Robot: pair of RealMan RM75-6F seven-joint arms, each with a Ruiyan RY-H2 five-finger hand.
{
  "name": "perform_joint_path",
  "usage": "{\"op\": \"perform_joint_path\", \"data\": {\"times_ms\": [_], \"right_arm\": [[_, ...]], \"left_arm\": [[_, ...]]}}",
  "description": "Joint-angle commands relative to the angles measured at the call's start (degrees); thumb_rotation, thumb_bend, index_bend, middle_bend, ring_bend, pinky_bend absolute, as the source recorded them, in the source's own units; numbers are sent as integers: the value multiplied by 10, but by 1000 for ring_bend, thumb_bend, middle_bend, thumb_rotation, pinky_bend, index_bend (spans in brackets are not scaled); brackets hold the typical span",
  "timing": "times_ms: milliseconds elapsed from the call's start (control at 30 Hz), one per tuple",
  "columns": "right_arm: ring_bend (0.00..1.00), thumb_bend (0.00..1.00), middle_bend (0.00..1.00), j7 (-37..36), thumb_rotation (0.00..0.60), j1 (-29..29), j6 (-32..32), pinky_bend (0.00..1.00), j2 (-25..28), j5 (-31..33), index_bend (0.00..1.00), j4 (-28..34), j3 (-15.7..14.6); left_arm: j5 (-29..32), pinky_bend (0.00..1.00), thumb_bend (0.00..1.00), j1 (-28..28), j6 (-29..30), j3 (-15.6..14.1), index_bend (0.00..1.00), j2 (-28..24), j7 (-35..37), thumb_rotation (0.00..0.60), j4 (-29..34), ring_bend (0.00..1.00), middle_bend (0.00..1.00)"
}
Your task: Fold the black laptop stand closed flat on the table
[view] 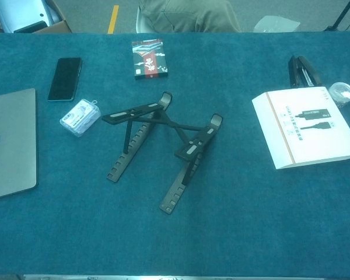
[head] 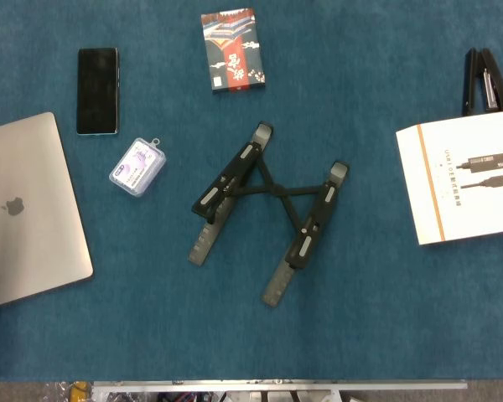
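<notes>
The black laptop stand stands unfolded near the middle of the blue table. Its two notched base rails run toward the front edge, and its upper arms are raised on struts, as the chest view shows. A crossed brace joins the two sides. Neither hand appears in the head view or the chest view.
A closed silver laptop lies at the left edge. A black phone, a small clear plastic case and a dark patterned box sit behind the stand. A white product box and a black stapler are at the right.
</notes>
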State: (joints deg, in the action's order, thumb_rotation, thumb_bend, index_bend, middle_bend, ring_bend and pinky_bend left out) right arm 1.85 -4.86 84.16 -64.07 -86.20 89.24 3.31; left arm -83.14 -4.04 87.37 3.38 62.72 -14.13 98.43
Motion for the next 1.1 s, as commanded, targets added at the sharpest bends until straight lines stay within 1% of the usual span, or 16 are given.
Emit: {"op": "perform_joint_path", "data": {"times_ms": [33,333,500,600,633,733,800,867,1100], "right_arm": [[29,244,119,0,600,0,0,135,1,0,120,0,0],[29,244,119,-8,600,-5,-3,135,1,-6,120,1,1],[29,244,119,-24,600,-20,-20,135,4,-18,120,6,1],[29,240,119,-32,600,-34,-34,135,6,-33,120,10,-1],[29,211,119,-34,600,-39,-38,135,6,-39,120,11,-2],[25,82,119,-48,600,-55,-53,135,6,-58,120,18,-5],[25,24,118,-62,600,-69,-63,136,6,-73,120,22,-7],[24,2,118,-71,600,-80,-71,135,6,-88,120,26,-9],[14,0,111,-107,600,-136,-111,135,-10,-147,120,39,-19]], "left_arm": [[-1,81,358,-2,-3,0,168,1,-1,536,0,129,211],[-1,81,357,-3,-4,1,168,5,2,537,-4,129,211],[0,81,357,-5,-3,4,168,4,-1,564,-1,129,211],[-1,81,358,-6,-3,5,168,3,-5,591,1,129,211],[-1,81,358,-7,-3,5,168,3,-6,598,2,129,211],[-4,81,358,-8,-3,5,168,1,-8,600,6,129,211],[-6,81,358,-7,-1,5,168,-3,-9,600,9,129,211],[-7,81,358,-6,1,5,168,-6,-9,600,11,129,211],[-6,81,358,-3,5,4,168,-12,-8,600,16,129,207]]}}
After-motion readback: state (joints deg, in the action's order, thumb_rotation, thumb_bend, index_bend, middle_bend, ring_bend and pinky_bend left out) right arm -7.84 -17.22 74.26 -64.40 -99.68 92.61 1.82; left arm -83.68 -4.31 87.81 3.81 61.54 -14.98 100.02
